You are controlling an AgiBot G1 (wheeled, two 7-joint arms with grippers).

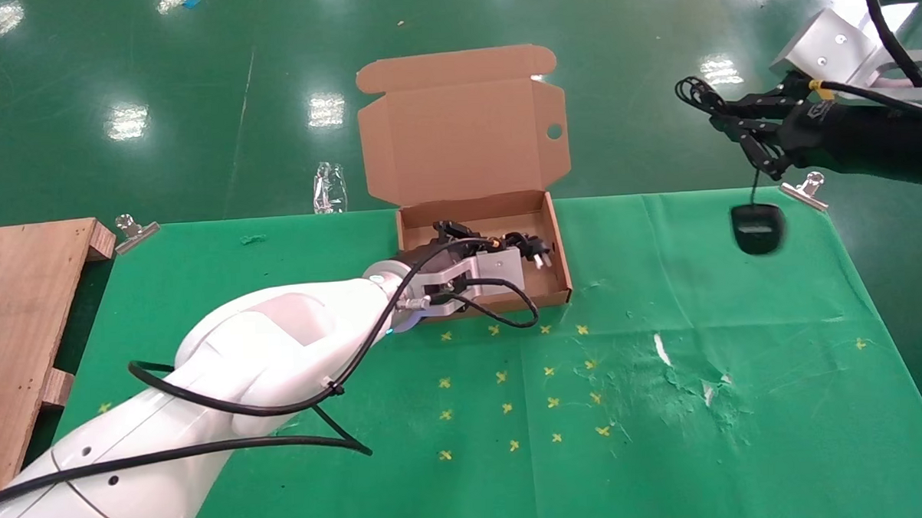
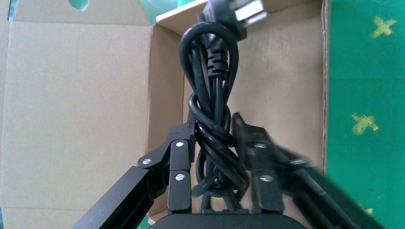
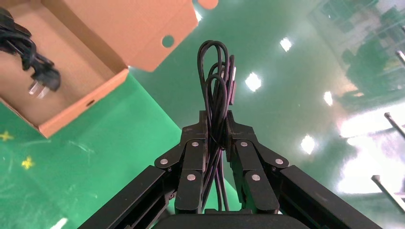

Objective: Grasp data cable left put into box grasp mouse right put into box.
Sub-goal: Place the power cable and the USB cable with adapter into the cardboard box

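Data cable [image 2: 215, 129], a thick black bundle, is half hidden by the left gripper [image 2: 217, 157] opening around it inside the box [image 1: 556, 244], plug prongs ahead. Right gripper [image 3: 217, 138] grips the mouse's thin cord; the mouse [image 1: 757, 229] dangles below, above the table near its far right corner.

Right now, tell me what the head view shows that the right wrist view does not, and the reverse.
Only the head view shows the mouse dangling by its cord below the right end effector, over the table near its far right corner, and the left end effector inside the box. Only the right wrist view shows up close the fingers pinched on the looped mouse cord. Both show the open box and the data cable lying in it.
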